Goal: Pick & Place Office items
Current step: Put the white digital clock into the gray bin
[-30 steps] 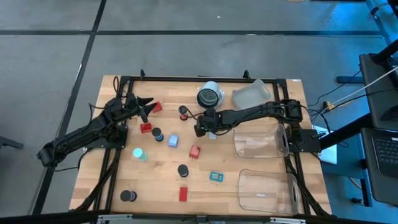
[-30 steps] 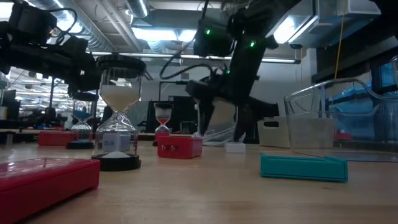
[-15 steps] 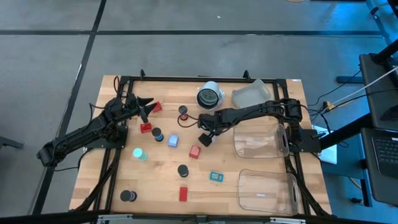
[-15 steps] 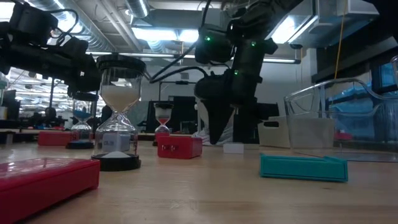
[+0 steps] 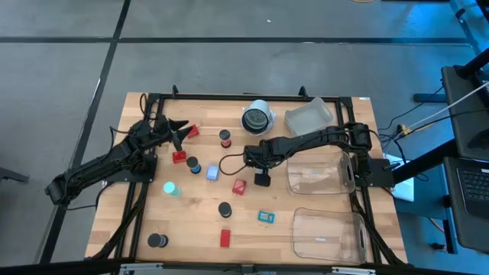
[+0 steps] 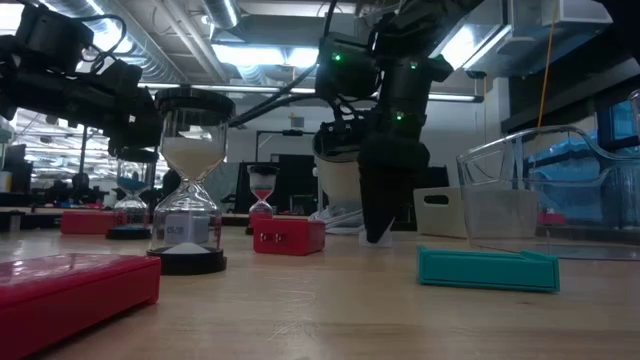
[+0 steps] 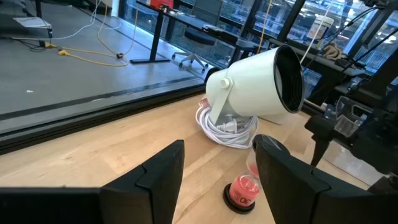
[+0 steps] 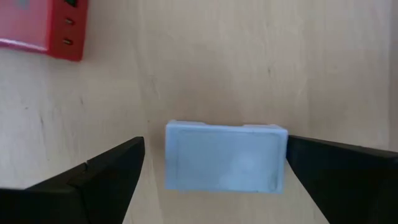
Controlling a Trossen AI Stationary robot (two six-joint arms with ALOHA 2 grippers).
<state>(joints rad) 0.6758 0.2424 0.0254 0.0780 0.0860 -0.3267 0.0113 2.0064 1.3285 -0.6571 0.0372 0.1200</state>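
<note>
My right gripper [image 5: 262, 180] [image 8: 214, 148] points straight down, open, over a pale blue rectangle [image 8: 225, 157] that lies flat on the table between its two fingers. In the low view the gripper's tips [image 6: 378, 236] are at the table top and hide part of the piece. My left gripper [image 5: 180, 131] [image 7: 219, 146] hangs open above the far left part of the table, next to a red block [image 5: 190, 131]. More red blocks [image 5: 239, 186], black-topped sand timers [image 5: 225, 208], another pale blue rectangle [image 5: 212, 173] and a teal round piece [image 5: 172, 189] are spread over the table. My right gripper has one finger [image 8: 109, 177] clear of the pale blue rectangle's short end. The other finger [image 8: 339, 177] is right at the opposite short end [image 8: 281, 155]; whether it touches I cannot tell.
Three clear plastic bins [image 5: 317, 173] [image 5: 325, 234] [image 5: 309, 117] stand along the right side. A white lamp-like thing [image 5: 257, 118] [image 7: 258, 87] with a coiled cord lies at the far edge. A teal rectangle [image 5: 266, 218] [image 6: 487, 269] lies toward the near edge.
My right gripper has swung from beside the white lamp-like thing toward the near edge and a little right, tipped to point straight down, and come down over the pale blue rectangle. The left arm and the pieces have kept still.
</note>
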